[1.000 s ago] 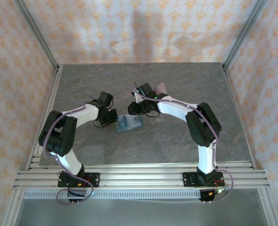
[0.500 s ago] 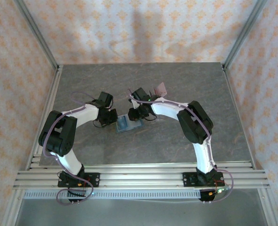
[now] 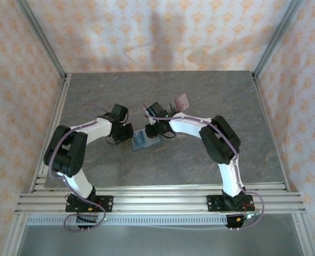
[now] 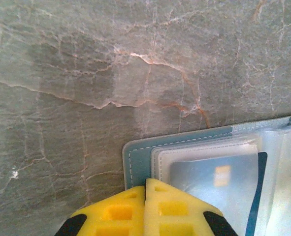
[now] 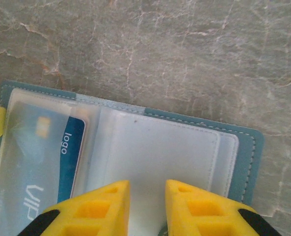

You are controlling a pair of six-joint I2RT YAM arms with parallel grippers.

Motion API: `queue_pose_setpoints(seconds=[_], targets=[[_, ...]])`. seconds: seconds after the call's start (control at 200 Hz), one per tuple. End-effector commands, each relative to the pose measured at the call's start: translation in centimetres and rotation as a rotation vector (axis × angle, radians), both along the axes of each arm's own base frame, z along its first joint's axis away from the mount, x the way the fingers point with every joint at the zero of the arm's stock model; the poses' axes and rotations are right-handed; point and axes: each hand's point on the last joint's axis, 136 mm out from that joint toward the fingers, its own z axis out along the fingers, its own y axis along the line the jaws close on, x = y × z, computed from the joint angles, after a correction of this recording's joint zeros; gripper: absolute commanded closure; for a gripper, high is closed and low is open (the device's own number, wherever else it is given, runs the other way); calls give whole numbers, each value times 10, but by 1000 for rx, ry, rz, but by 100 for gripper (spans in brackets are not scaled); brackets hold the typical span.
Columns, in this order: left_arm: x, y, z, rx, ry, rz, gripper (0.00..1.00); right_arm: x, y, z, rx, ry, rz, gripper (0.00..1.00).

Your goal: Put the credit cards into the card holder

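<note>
While the left gripper (image 4: 145,191), fingers shut together on nothing, bears on one edge of the open teal card holder (image 5: 243,147) lying between the arms, it should press straight down so the holder cannot slide. The right gripper (image 5: 147,191) hovers over the empty clear sleeve (image 5: 165,147), jaws slightly parted with nothing seen between them. The pink card (image 3: 183,100) stands well behind and is best fed in flat, short edge first.

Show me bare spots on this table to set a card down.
Bare: the far-left table corner behind the left arm; the right side between the right arm and the right wall; the near strip in front of the card holder. Crowded: the centre, where the left gripper and right gripper meet over it.
</note>
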Motion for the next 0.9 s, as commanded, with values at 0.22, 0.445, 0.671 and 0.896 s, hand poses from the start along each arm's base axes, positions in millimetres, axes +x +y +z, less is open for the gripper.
queue_pose_setpoints(seconds=[0.22, 0.445, 0.671, 0.896], targets=[[-5, 5, -9, 10, 24, 0, 100, 12, -4, 8, -46, -54, -3, 74], [-5, 4, -9, 7, 25, -1, 100, 13, -6, -1, -78, -50, 2, 72], [-6, 5, -10, 9, 28, 0, 100, 1, -11, -24, -165, -55, 33, 72], [-6, 5, -10, 9, 26, 0, 100, -17, -19, -45, -216, -36, 19, 74]])
